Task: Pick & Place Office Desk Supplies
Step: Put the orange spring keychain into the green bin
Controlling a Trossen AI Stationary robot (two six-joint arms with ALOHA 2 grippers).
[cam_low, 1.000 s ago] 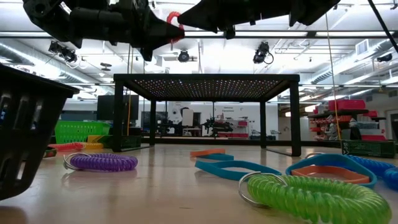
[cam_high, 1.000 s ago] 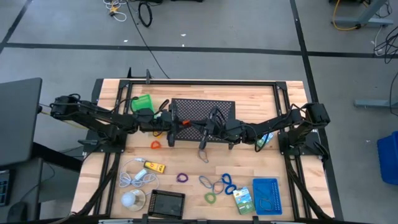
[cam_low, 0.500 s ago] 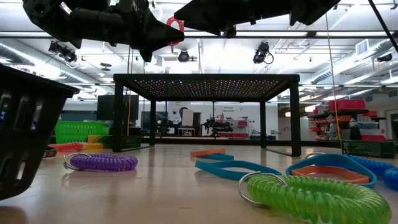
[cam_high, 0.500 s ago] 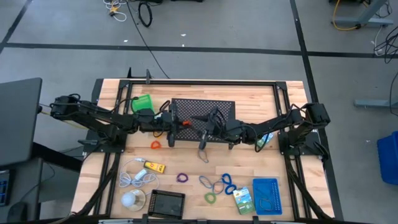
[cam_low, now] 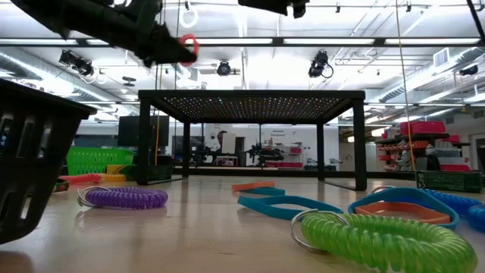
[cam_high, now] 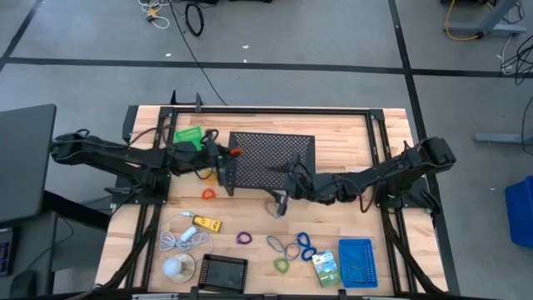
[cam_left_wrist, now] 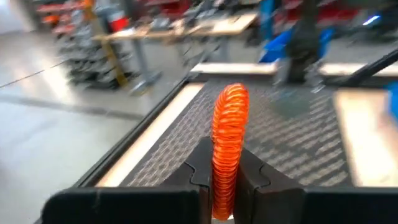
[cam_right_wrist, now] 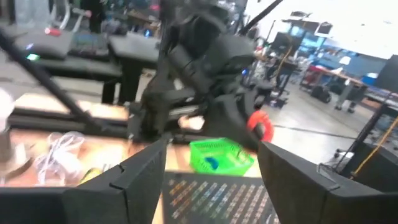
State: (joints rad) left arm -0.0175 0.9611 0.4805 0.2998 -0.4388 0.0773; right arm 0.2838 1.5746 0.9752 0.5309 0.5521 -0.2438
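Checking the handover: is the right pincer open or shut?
Open: the right pincer's fingers stand wide apart with nothing between them.

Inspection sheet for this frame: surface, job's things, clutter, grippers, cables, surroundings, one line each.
Surface: wooden table with a black perforated platform at the middle.
Job's things: orange coiled loop in the left gripper; purple loop, green loop, blue loops, yellow block, green-blue packet, blue tray, black tray, green basket.
Clutter: white coiled cable, white ball.
Grippers: left gripper shut on the orange coiled loop above the platform's left edge; right gripper open, empty, near the platform's front edge.
Cables: loose cables on the floor beyond the table.
Surroundings: workshop benches and shelving; no person seen.
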